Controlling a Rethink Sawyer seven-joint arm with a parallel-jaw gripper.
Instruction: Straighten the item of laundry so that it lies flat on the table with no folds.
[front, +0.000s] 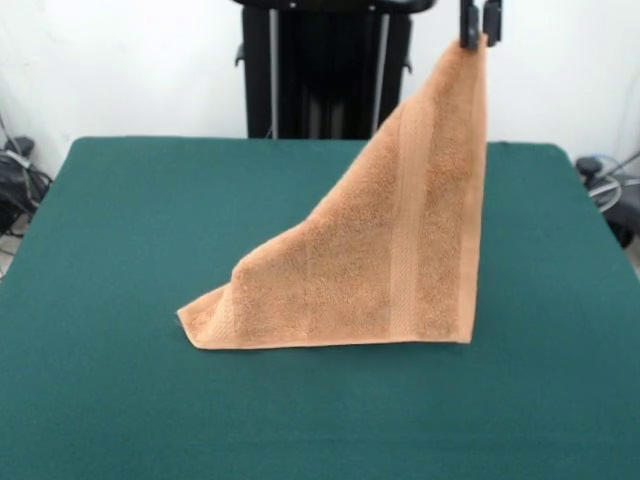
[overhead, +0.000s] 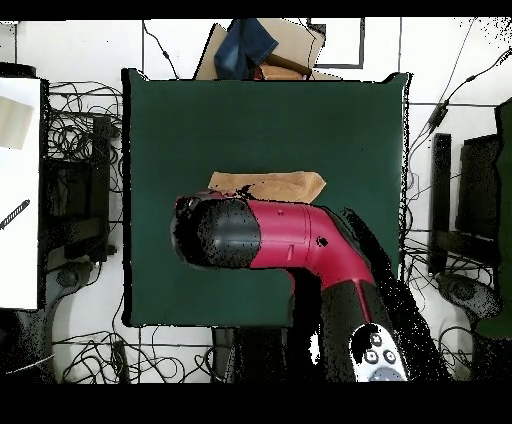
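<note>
Counter: dark green felt top (front: 120, 400) fills the lower and middle frame of the front view; its near part is bare.
Towel: peach-orange terry towel (front: 380, 270) sits at the centre of the counter, drawn up into a tall triangle; its lower edge rests on the felt from centre-left to right of centre, and its peak rises to the upper right of the frame.
Band stripe: a woven stripe runs up the right part of the towel, parallel to the near-vertical right edge.
Pincer: dark pincer (front: 478, 30) at the top edge, right of centre, closed on the towel's top corner and holding it up.
Obstruction: from overhead, the red and black arm (overhead: 290, 238) covers much of the towel; only a strip of cloth (overhead: 270, 185) shows above it, mid-frame.
Behind: black pedestal (front: 325, 70) at top centre against a white wall.
Surroundings: cables (overhead: 75, 130) and dark gear on the floor at both sides; a cardboard box with a blue cloth (overhead: 262, 48) beyond the top edge of the counter in the overhead view.
</note>
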